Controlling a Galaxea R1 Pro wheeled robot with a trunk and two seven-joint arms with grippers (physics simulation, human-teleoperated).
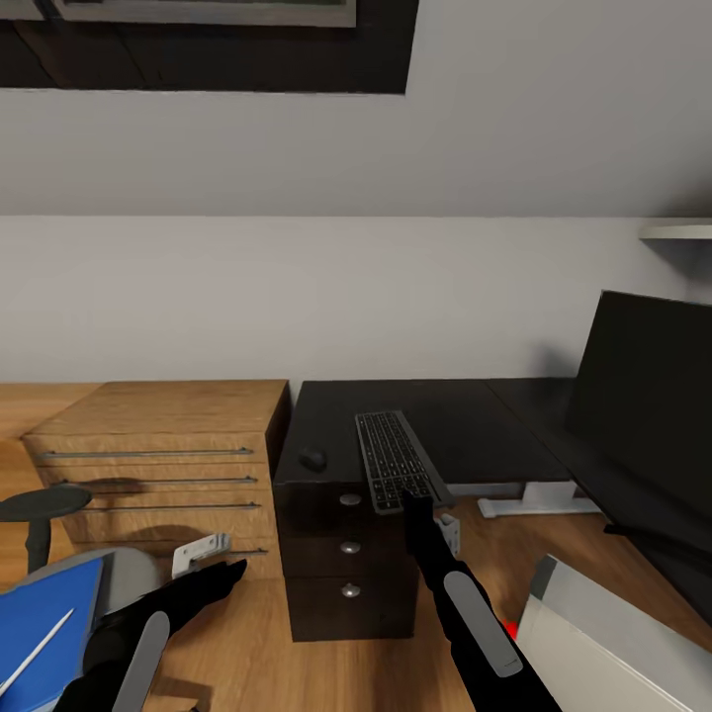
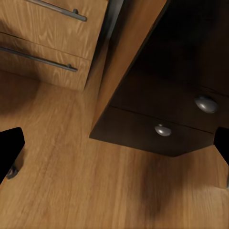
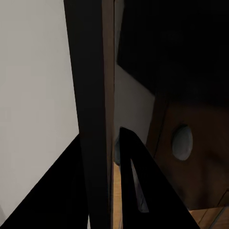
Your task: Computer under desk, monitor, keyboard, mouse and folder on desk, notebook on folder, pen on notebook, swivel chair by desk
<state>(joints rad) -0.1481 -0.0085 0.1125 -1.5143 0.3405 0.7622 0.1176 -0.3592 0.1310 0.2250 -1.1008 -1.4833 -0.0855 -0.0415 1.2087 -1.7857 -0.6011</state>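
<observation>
The keyboard lies lengthwise on the black desk, its near end sticking out over the front edge. My right gripper is shut on that near end; the right wrist view shows the dark slab between its fingers. The mouse sits on the desk's left corner. The monitor stands at the right. The computer is on the floor at lower right. The blue folder with the pen rests on the swivel chair. My left gripper hangs open above the floor. The notebook is out of view.
A light wooden drawer chest stands against the desk's left side. The desk's black three-drawer unit is right in front of me, also seen as drawer fronts with knobs. A white desk leg stands under the top. The floor is wood.
</observation>
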